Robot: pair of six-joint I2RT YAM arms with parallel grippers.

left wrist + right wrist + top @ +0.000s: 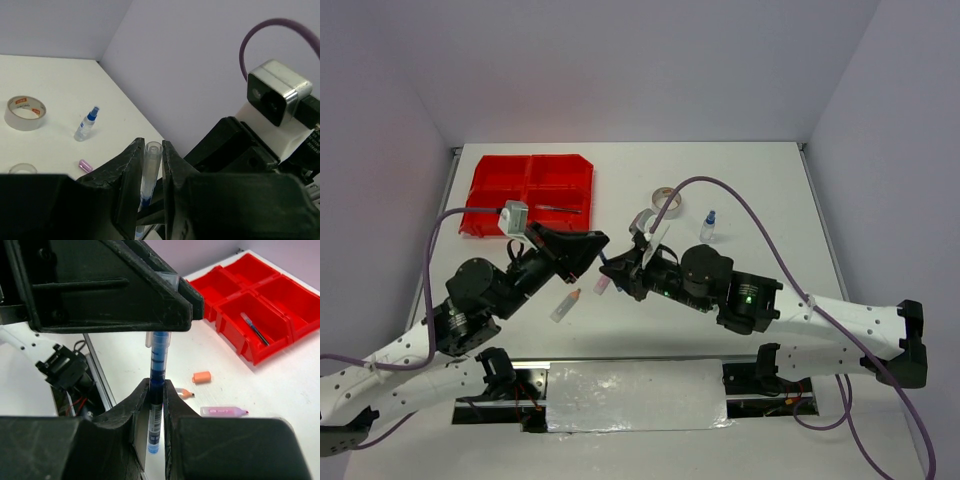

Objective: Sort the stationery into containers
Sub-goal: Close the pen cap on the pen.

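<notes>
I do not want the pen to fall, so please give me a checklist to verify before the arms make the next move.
1. Left gripper shut on the blue pen with clear cap: not ok.
2. Right gripper shut on the same pen: ok.
3. Pen lifted off the white table: ok.
4. Red plastic four-compartment tray has room, one thin dark pen seen inside: ok.
5. Pink marker lies unsorted on the table: not ok.
6. Free path to the tray: cannot tell.

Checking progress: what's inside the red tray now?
One thin dark pen lies in the red tray's near-right compartment. The rest look empty, though the left arm's camera hides part of one.
</notes>
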